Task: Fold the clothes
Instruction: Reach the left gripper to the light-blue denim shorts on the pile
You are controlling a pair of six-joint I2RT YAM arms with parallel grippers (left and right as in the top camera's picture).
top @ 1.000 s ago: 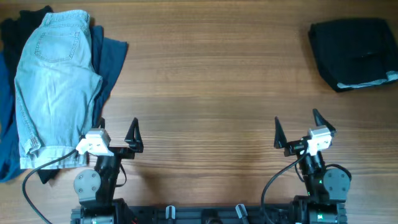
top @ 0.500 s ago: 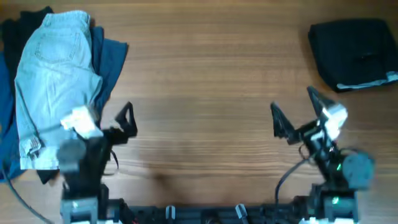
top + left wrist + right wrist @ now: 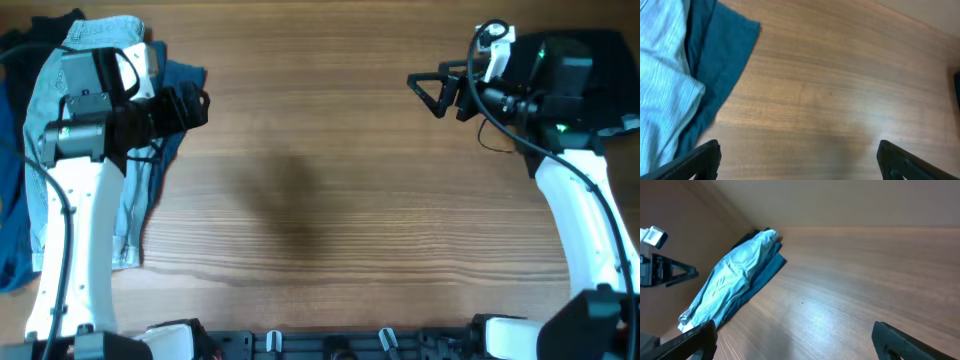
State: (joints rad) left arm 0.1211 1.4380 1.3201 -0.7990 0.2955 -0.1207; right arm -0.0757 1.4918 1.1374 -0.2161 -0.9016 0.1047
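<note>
The pale blue denim shorts [image 3: 100, 32] lie lengthwise at the table's left edge on a navy garment [image 3: 182, 72]; my raised left arm hides part of them. My left gripper [image 3: 195, 105] is open and empty, above the navy garment's right edge. In the left wrist view [image 3: 800, 160] the shorts [image 3: 660, 90] and navy cloth [image 3: 715, 60] lie at the left, with bare wood between the jaws. My right gripper [image 3: 425, 90] is open and empty, high over the table's far right. Its wrist view [image 3: 795, 340] shows the shorts [image 3: 730, 280] far off.
A folded black garment [image 3: 625, 80] lies at the far right corner, mostly hidden under my right arm. A wide stretch of bare wooden table [image 3: 320, 180] lies between the two piles. The arm bases stand at the near edge.
Both arms have risen from their low poses near the front edge and swung away from me: the left over the shorts pile, the right toward the black garment. Both grippers stayed open.
</note>
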